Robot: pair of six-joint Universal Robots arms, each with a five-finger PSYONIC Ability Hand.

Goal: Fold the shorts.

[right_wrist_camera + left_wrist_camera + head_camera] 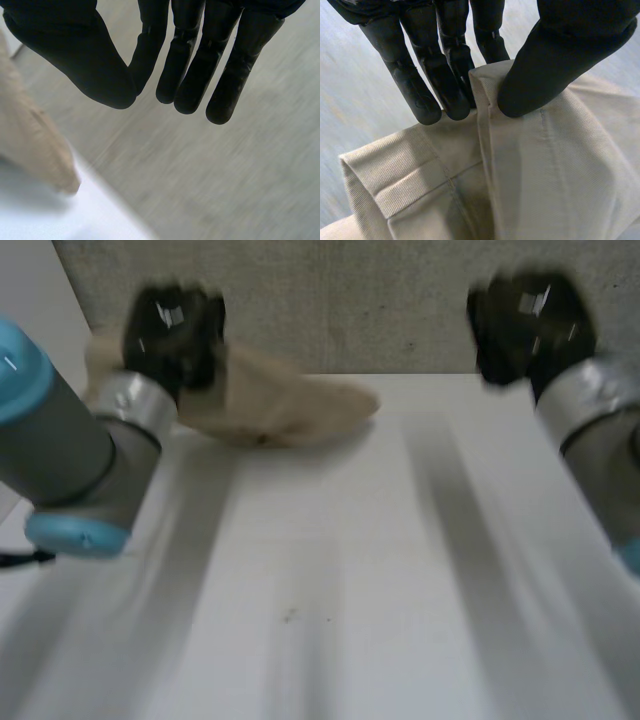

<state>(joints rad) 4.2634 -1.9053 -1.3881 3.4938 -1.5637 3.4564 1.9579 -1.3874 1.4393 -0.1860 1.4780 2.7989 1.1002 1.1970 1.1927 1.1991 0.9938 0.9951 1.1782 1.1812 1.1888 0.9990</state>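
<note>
Left hand, head view, holds the beige shorts up in the air over the far left of the table; right hand well apart. Left wrist view: thumb and fingers pinch a folded edge of the shorts. Right wrist view: fingers straight, holding nothing, shorts beside the thumb.

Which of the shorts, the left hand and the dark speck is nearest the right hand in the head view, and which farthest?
1. The shorts: free end pointing toward the right hand, along the far side.
2. The left hand: beyond, pinching the shorts' other end.
3. The dark speck: in the middle, nearer the camera; only slightly farther.
</note>
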